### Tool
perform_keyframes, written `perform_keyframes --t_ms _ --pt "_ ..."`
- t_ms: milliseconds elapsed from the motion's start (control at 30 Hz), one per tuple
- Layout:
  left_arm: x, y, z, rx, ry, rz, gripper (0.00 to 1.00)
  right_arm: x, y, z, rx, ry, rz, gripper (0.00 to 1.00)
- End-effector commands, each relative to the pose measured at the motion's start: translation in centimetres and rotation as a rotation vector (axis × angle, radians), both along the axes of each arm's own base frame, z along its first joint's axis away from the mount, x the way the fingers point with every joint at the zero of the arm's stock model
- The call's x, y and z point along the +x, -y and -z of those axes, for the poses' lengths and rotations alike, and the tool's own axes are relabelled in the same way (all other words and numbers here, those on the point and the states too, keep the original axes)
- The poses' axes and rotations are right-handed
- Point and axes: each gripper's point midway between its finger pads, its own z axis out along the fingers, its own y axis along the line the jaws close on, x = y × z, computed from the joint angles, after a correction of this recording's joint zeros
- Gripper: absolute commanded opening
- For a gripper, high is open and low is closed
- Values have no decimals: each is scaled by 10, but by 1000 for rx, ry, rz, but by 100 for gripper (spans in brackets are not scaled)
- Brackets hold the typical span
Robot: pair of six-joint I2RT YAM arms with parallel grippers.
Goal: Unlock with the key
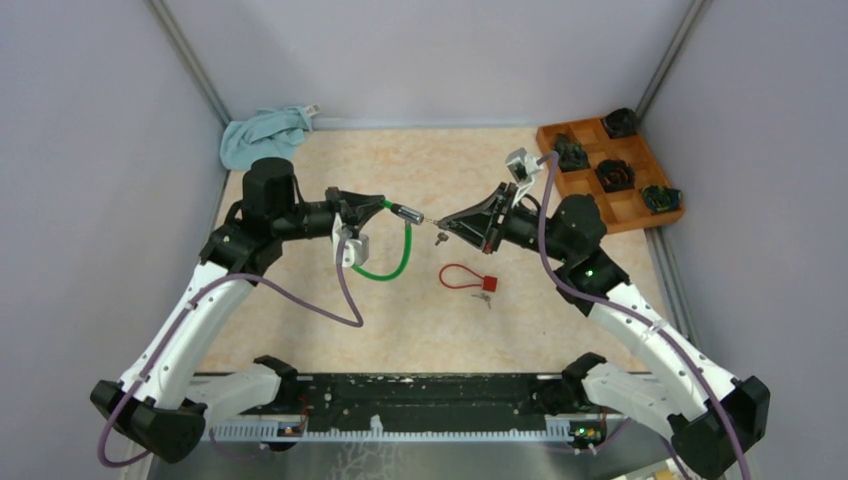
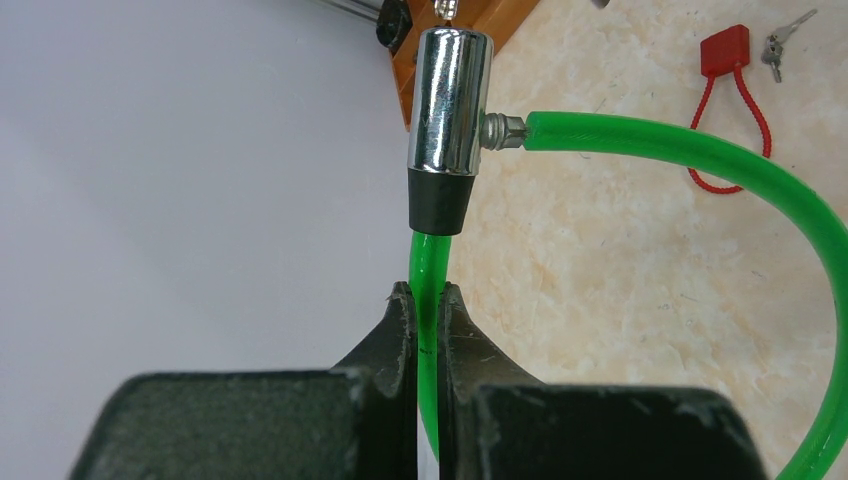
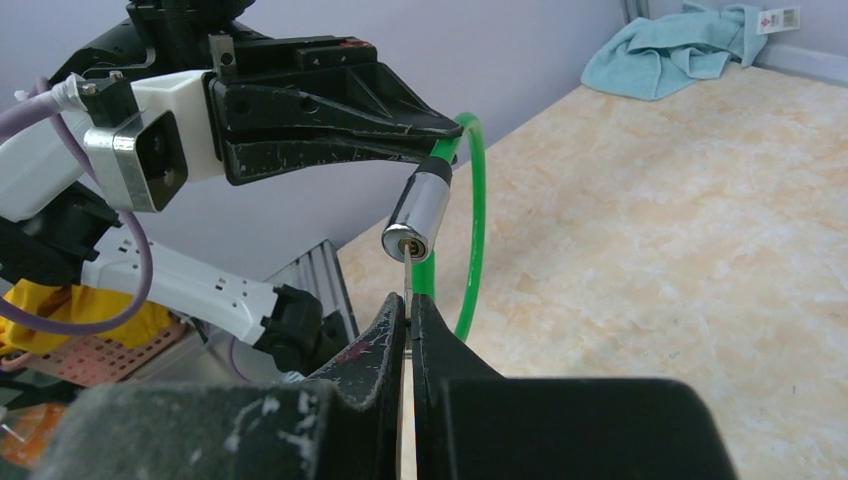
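Looking at exactly one green cable lock (image 1: 403, 255) here, held up off the table by the left gripper (image 2: 427, 295), clamped tight on the cable right behind the chrome cylinder (image 2: 450, 100). So: barrel just ahead of those fingertips, loop drooping off to one side. Facing it, the right gripper (image 3: 408, 300), pressed nearly together and pinching one thin key (image 3: 407, 278) that pokes out past its tips. Aimed at the keyhole, either just short of it or barely touching. Can't tell which. Also something small dangling under that key in the top view. Maybe a spare, too tiny to call.

Handling guesses:
- **Barrel:** probably hard and slick.
- **Cable:** looks springy, so expect wobble when pushed. Smart to grab close to the cylinder, like here.
- **Key:** light and skinny, likely to twist between the pads. Better pinched flat on its head.

Rest of the count:
- One red cable lock (image 1: 488, 283) lying on the table below and between both grippers, with a little bunch of keys (image 1: 487, 297) close beside it. No exact number there.
- One wooden tray (image 1: 628, 207) out beyond the right gripper, holding four dark items (image 1: 615, 175).
- One blue cloth (image 1: 262, 137) out beyond the left arm.
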Motion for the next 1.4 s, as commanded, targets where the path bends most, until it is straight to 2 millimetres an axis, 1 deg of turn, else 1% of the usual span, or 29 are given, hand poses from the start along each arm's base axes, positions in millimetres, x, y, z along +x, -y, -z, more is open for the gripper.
perform_keyframes --t_ms 0,367,667,867,1067,1367 --pt "-3 1 -20 -37 73 14 0 -7 -3 -38 76 81 -38 0" --pt "-5 1 -18 -31 70 18 0 -5 -7 -30 70 56 -45 0" --pt "-4 1 -21 -34 75 18 0 -1 -9 -21 46 40 -37 0" --pt "-4 1 -22 -33 75 18 0 1 -9 -17 36 33 -25 0" --pt "-6 2 -24 -37 74 27 0 4 -7 -17 38 33 -2 0" --pt "-8 2 -25 -37 72 35 0 8 -8 -8 15 14 10 0"
